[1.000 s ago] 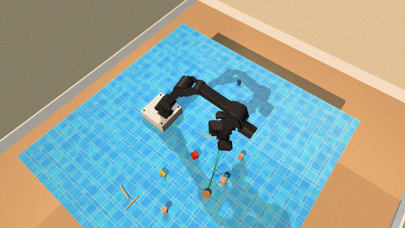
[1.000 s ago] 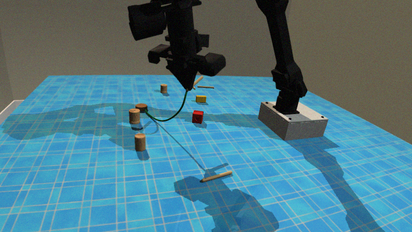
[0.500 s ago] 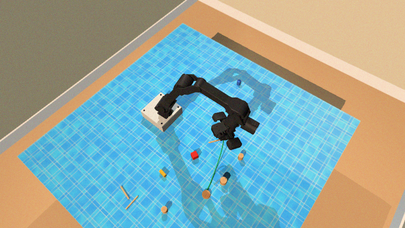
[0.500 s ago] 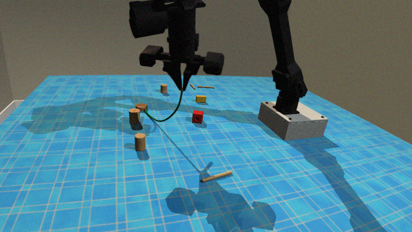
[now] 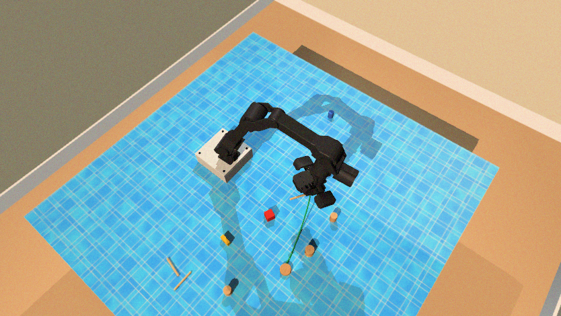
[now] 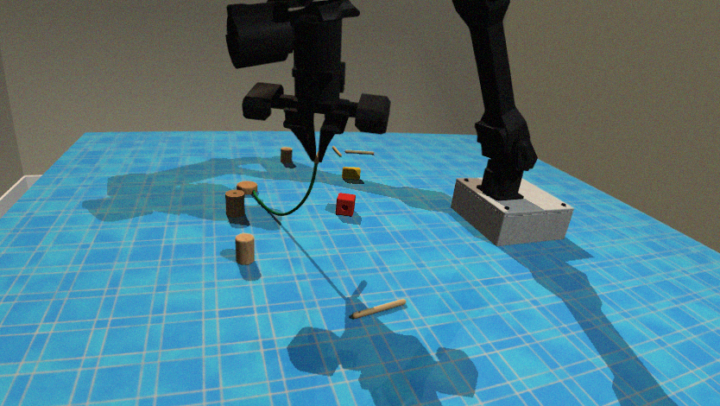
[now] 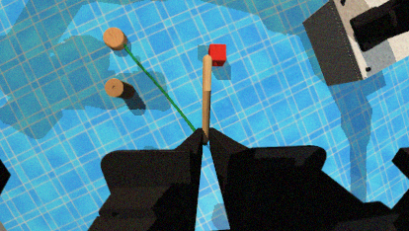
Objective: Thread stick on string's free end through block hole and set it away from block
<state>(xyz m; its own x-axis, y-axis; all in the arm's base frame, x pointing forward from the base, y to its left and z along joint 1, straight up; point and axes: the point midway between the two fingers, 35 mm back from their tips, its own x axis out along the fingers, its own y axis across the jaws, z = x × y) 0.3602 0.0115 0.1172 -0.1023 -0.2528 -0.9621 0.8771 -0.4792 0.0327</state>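
In the exterior view, the claw [image 5: 309,193] [image 6: 317,160] [image 7: 205,132] is clamped on the strung stick [image 5: 297,197] [image 6: 317,158] [image 7: 206,94], probably near its string end, above the counter [image 5: 129,195] [image 6: 125,327] [image 7: 277,109]. Beyond are the red block [image 5: 269,214] [image 6: 340,199] [image 7: 217,53], then the button [image 5: 285,269] [image 6: 246,187] [image 7: 115,38], nearer the left edge.

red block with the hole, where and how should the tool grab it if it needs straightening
Come straight down on the red block, probably pinching the two upright faces either side of the one with the hole. It sits flat and boxy, and that keeps the opening uncovered. The tool must free the stick first.
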